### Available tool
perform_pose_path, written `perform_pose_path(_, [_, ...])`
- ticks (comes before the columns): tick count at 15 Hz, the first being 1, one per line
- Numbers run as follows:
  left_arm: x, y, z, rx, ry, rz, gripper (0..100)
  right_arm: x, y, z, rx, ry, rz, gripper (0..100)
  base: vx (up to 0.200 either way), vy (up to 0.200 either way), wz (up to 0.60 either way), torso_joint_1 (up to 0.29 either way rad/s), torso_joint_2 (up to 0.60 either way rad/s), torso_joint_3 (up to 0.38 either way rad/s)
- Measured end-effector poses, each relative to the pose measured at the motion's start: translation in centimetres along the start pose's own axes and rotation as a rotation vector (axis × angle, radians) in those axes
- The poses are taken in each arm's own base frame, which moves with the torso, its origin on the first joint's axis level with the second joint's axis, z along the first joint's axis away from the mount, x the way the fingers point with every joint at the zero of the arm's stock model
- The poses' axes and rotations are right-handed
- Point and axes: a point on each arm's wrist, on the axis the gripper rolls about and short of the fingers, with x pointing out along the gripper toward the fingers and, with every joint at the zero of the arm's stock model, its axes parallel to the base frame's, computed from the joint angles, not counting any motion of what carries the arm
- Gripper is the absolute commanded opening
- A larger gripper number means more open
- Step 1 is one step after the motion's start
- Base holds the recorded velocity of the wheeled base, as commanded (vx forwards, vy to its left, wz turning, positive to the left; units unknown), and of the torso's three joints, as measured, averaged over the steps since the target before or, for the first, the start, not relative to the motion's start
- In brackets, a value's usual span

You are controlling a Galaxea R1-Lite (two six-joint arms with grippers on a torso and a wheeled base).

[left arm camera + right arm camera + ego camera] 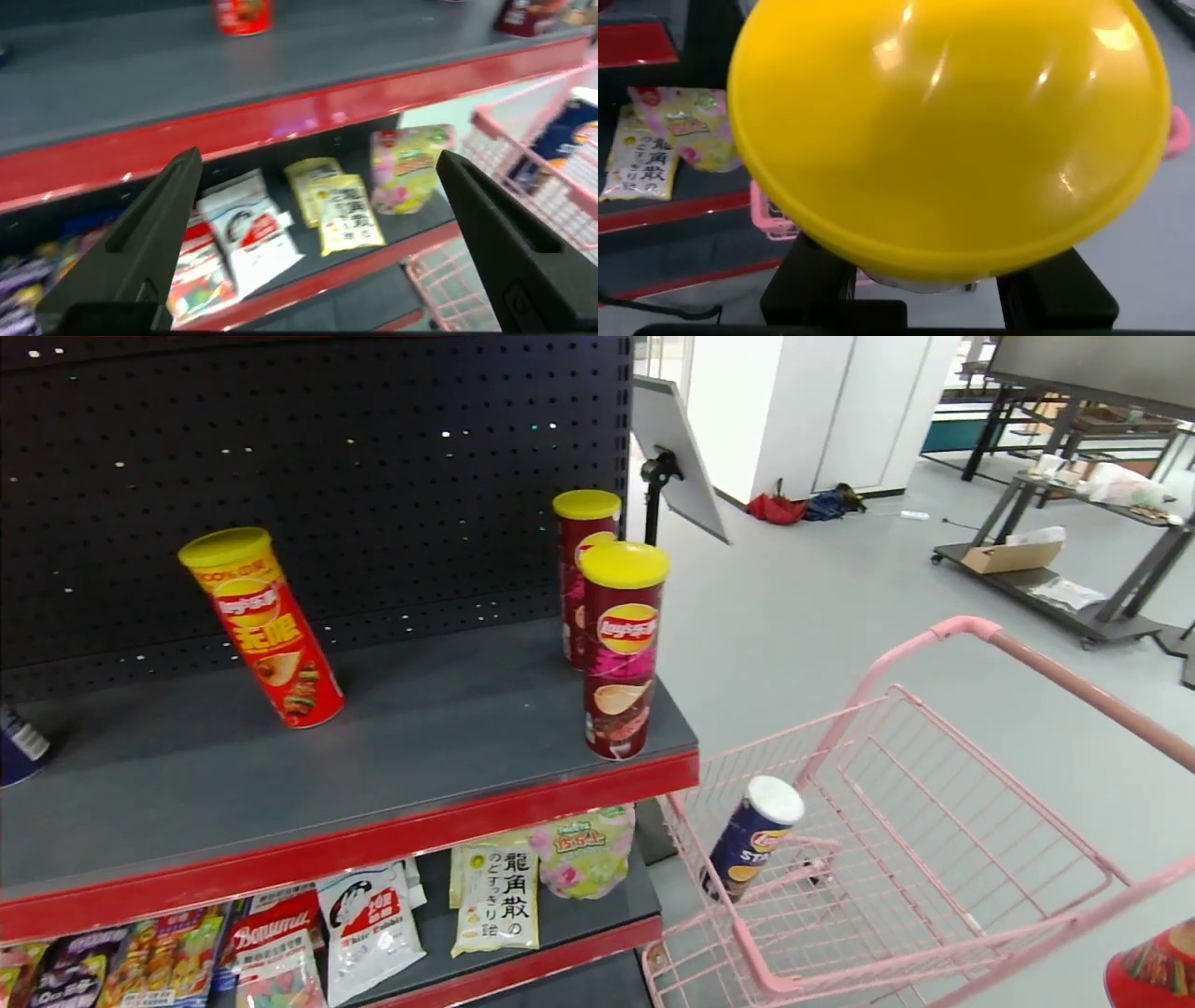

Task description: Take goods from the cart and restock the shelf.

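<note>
Shelf (373, 747) top tier: four shelved cans (624, 649), gap between them for restock. Pink cart (934, 859): blue can (752, 840) leaning in corner. Right gripper (938, 285) clamped round yellow-lidded can (943, 131), beside cart, presumably shelf-bound; left gripper (322, 233) spread wide, empty

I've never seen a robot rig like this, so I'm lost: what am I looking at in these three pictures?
This is a two-armed robot restocking a shop. The wide picture is from its head camera: a grey shelf carries a red yellow-lidded crisp can and two maroon crisp cans; a pink wire cart holds a blue white-lidded can. The others are wrist cameras. The left gripper is open before snack bags. The right gripper grips a yellow-lidded can.
</note>
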Motion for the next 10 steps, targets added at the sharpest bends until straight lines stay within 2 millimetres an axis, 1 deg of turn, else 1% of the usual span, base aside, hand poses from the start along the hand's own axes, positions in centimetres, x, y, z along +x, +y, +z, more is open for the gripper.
perform_pose_path(2, [0.0, 0.0, 0.0, 0.000, 0.000, 0.001, 100, 0.0, 0.0, -0.2, -0.001, 0.004, 0.001, 0, 0.000, 0.000, 0.60, 0.002, 0.00, 0.000])
perform_pose_path(5, [0.0, 0.0, 0.0, 0.000, 0.000, 0.001, 100, 0.0, 0.1, -0.9, -0.007, 0.009, 0.005, 0, 0.000, 0.000, 0.00, 0.000, 0.00, 0.000])
perform_pose_path(8, [0.0, 0.0, 0.0, 0.000, 0.000, 0.000, 100, -0.7, 0.2, -2.1, -0.008, -0.017, 0.015, 0, 0.000, 0.000, 0.00, 0.000, 0.00, 0.000])
perform_pose_path(10, [0.0, 0.0, 0.0, 0.000, 0.000, 0.000, 100, -1.3, 0.2, -2.7, -0.006, -0.054, 0.046, 0, 0.000, 0.200, 0.00, 0.000, 0.00, 0.000])
